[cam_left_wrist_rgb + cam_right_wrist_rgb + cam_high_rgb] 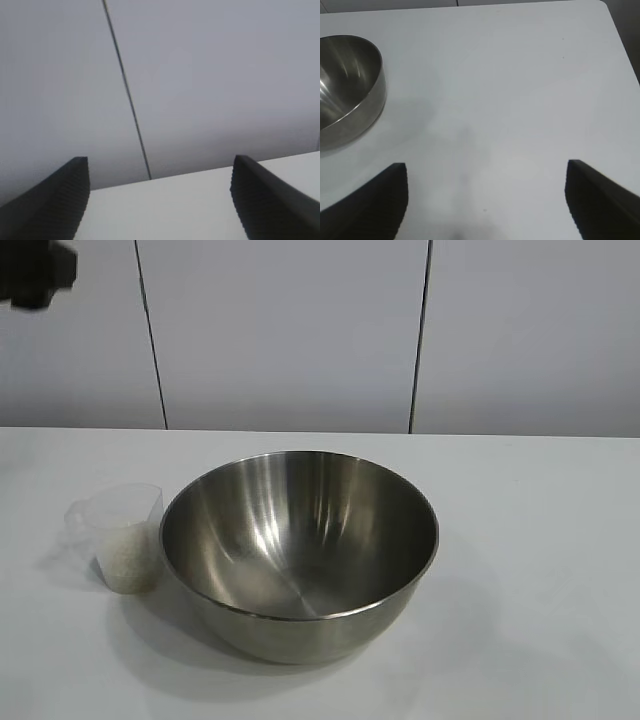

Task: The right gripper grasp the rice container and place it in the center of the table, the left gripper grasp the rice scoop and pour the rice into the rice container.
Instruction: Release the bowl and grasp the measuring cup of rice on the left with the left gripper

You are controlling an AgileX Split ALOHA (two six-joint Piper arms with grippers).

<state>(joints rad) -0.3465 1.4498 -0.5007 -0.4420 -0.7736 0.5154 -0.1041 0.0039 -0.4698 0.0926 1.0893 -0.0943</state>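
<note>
Since the rice container (300, 550) already sits at the centre of the frame on the white surface (540, 540) and looks empty inside, I judge its placement done and the pour not done. Just left of it, the rice scoop (122, 538) stands upright with rice (128, 565) heaped in its lower part; close beside the bowl, whether touching I cannot tell.

My left claw (160, 200) is wide, both fingers spread, nothing between them. Its wrist view shows only the far edge of the surface and a grey panelled wall (210, 80) with a dark seam, so it is not aimed at the scoop. A dark blurred bit of an arm (35, 272) shows at the upper left corner of the exterior frame, well away from the scoop.

My right claw (485, 200) is also wide and empty, off the bowl, which sits at the left edge of its wrist view.

Step in hand, as I judge: left claw getting to the scoop. Next move calls for coming down on the scoop from its free left side, closing on the thin wall without squashing it, lifting level, then tipping over the bowl rim. In the way: the bowl wall tight on the scoop's right side; scoop is light and could tip and spill.
</note>
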